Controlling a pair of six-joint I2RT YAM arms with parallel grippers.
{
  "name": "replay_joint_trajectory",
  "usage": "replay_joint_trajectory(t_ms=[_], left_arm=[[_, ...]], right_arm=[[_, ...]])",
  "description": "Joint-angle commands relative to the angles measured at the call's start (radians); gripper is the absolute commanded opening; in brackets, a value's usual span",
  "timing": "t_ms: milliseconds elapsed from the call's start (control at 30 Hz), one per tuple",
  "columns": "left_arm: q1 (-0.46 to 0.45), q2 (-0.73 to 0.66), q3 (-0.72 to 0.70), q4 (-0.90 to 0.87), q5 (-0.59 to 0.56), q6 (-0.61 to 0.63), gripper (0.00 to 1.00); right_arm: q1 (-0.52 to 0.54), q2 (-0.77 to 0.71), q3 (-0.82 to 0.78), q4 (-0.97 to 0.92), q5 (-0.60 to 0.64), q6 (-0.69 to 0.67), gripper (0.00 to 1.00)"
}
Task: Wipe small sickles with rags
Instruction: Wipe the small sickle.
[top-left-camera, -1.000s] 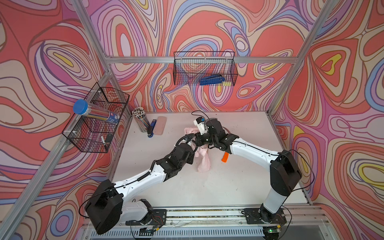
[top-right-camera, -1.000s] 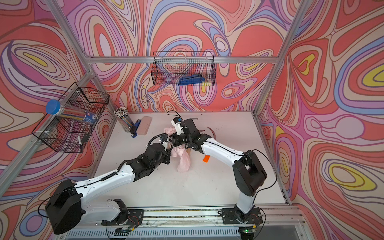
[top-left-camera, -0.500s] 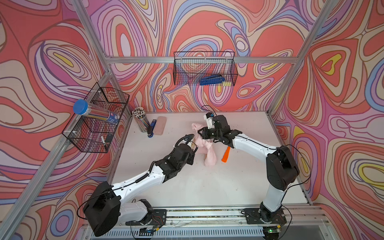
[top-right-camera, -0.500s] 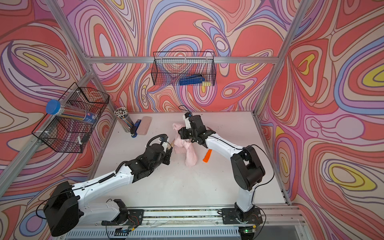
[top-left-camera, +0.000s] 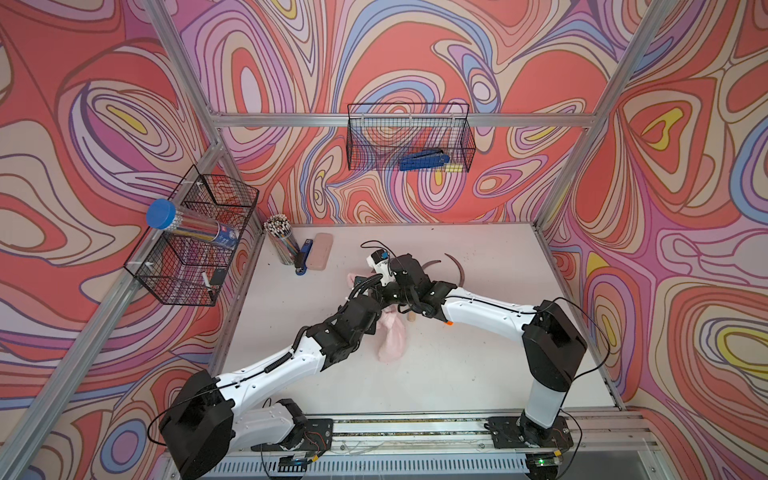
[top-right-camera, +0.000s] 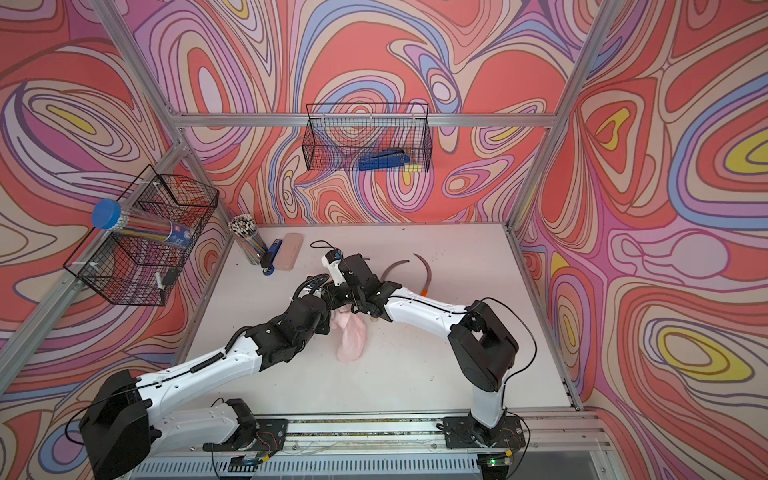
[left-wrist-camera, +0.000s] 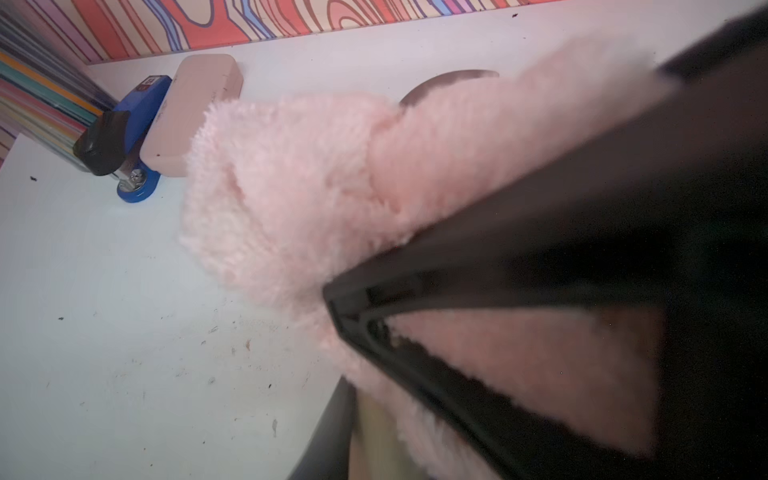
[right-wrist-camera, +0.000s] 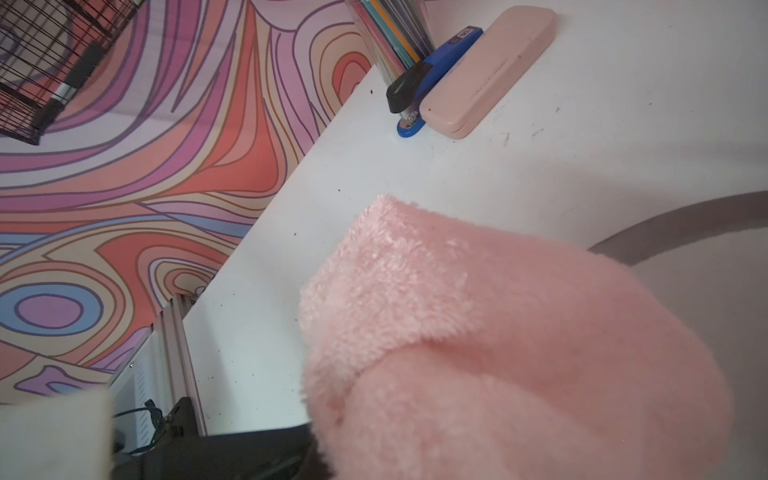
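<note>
In both top views my two grippers meet at mid-table. The right gripper (top-left-camera: 392, 297) (top-right-camera: 345, 297) is shut on the pale pink rag (top-left-camera: 390, 340) (right-wrist-camera: 498, 332), whose free end trails toward the front. The left gripper (top-left-camera: 371, 296) is shut on a small sickle; in the left wrist view its pale wooden handle (left-wrist-camera: 374, 436) shows beside the rag (left-wrist-camera: 299, 187). Two dark curved blades (top-left-camera: 432, 266) (top-left-camera: 457, 270) lie behind the right arm. The farther right one ends in an orange handle (top-right-camera: 424, 292). A wooden handle end (top-left-camera: 411, 318) pokes out under the right arm.
A rigid pink case (top-left-camera: 320, 257), a blue stapler (top-left-camera: 304, 255) and a cup of pencils (top-left-camera: 282, 245) stand at the back left. Wire baskets hang on the left wall (top-left-camera: 195, 241) and the back wall (top-left-camera: 409, 141). Dark crumbs speckle the white table (top-left-camera: 457, 374).
Half a second ago the right gripper had swung toward the back with the rag; it is now back against the left gripper. The left arm has moved a little to the left and front too.
</note>
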Motion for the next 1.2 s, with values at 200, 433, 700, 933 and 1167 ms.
replay_joint_trajectory(t_ms=[200,433,700,933,1167], left_arm=[[0.006,-0.073,-0.027,0.006,-0.035,-0.038,0.00],[0.006,-0.139,-0.053,-0.012,-0.023,-0.039,0.00],[0.008,-0.108,-0.050,-0.001,-0.045,-0.041,0.00],[0.013,-0.067,-0.043,0.025,-0.039,-0.039,0.00],[0.023,-0.033,-0.032,0.036,-0.039,-0.038,0.00]], right_arm=[[-0.028,0.006,-0.018,-0.040,0.063,-0.004,0.00],[-0.159,0.107,0.062,-0.067,-0.001,0.015,0.00],[-0.141,0.116,0.092,-0.062,-0.025,0.001,0.00],[-0.040,0.050,0.048,-0.044,-0.018,-0.028,0.00],[0.032,-0.085,-0.081,0.029,-0.029,-0.026,0.00]])
